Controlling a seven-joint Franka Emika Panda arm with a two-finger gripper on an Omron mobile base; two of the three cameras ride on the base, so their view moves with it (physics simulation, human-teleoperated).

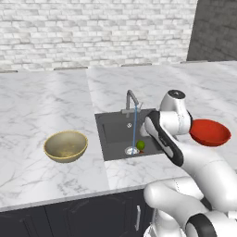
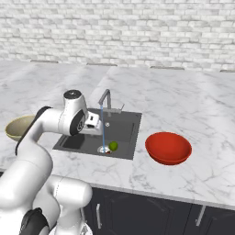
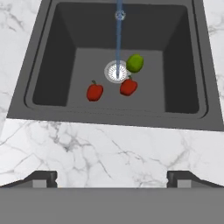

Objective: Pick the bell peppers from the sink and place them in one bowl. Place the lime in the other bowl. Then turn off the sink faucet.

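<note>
Arm reaches out over the near edge of the sink, hand pointed down at the counter just in front of the basin. Gripper is spread wide, fingers far apart at the bottom of the hand view, nothing between them, nothing held.

Sink is a dark grey basin sunk in white marble. Faucet at the back edge is running; a thin blue stream of water drops straight onto the round metal drain.

On the basin floor:
- lime, green, just beside the drain, on its right in the hand view
- pepper, red, just below the lime and close to the drain, looks nearly touching the lime
- second pepper, red, apart from the first, further left in the hand view

Both base views show the lime by the drain; the peppers are mostly hidden there.

Tan bowl sits on the counter left of the sink, upright, no contents visible. Red bowl sits on the counter right of the sink, upright, no contents visible. The bowls are well apart, with the sink between them.

Brick wall behind the counter.
</note>
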